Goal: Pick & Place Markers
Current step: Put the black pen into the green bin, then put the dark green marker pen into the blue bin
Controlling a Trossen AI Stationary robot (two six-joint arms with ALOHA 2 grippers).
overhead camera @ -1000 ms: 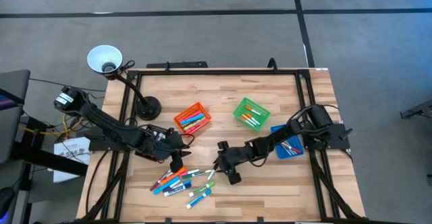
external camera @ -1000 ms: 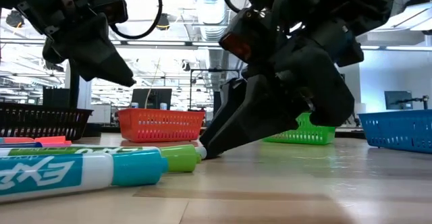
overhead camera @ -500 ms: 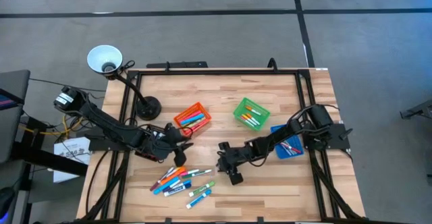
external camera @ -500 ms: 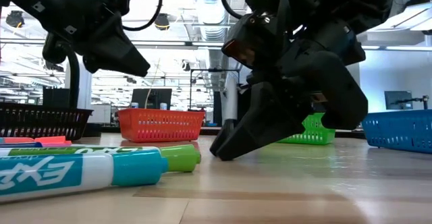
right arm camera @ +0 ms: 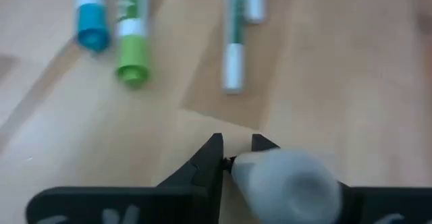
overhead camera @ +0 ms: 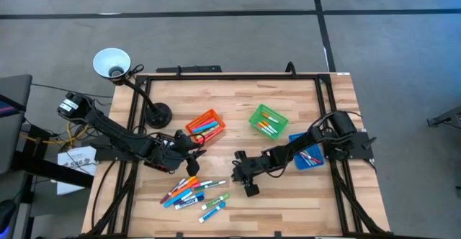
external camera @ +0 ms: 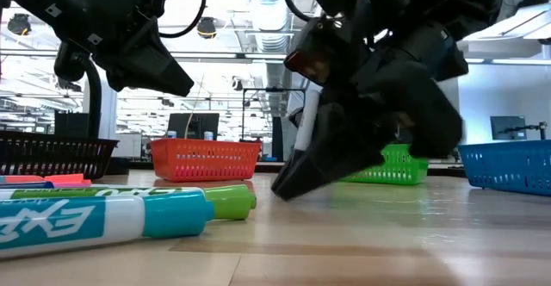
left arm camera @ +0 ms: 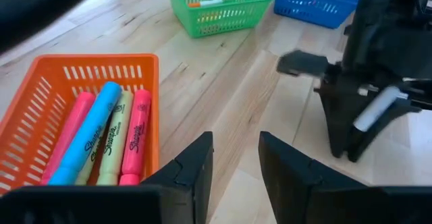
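Grey floor (overhead camera: 216,30) was seen around the light wooden table (overhead camera: 238,98) — crossed by dark seam lines. A white-shaded lamp (overhead camera: 112,62) stood near the table's far left corner. Beyond, an open workshop was noted — ceiling ducts (external camera: 258,10), bright strip lights, dark monitors (external camera: 194,124).
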